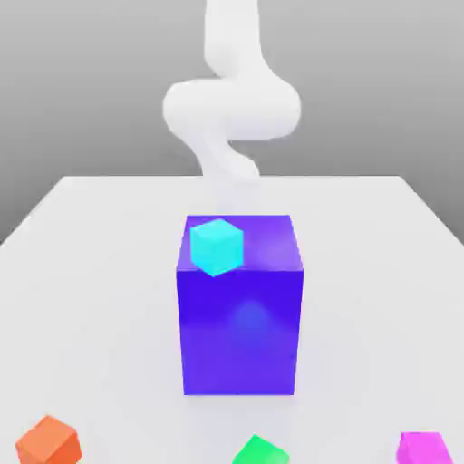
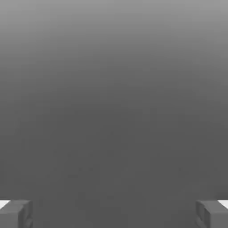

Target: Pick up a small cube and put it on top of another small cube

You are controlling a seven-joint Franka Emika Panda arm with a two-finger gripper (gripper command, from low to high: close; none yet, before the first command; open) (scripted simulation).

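Cyan small cube [image 1: 217,246] sat on the top face of a big blue-violet block [image 1: 240,326], near its corner at the exterior view's left. Orange [image 1: 49,442], green [image 1: 260,450] and magenta [image 1: 424,448] small cubes lay on the white table [image 1: 91,272]. The gripper [image 2: 114,213] fingers [image 2: 15,213] stood wide apart, holding nothing, apparently facing only grey background.

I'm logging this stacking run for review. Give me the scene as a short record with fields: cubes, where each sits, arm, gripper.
large block: blue block, mid-table
on top: cyan cube, on the block's top face, near its front corner on the exterior view's left
front edge cubes: orange cube, green cube, magenta cube
surface: white table
arm: white arm, behind the block
gripper: gripper open, holding nothing
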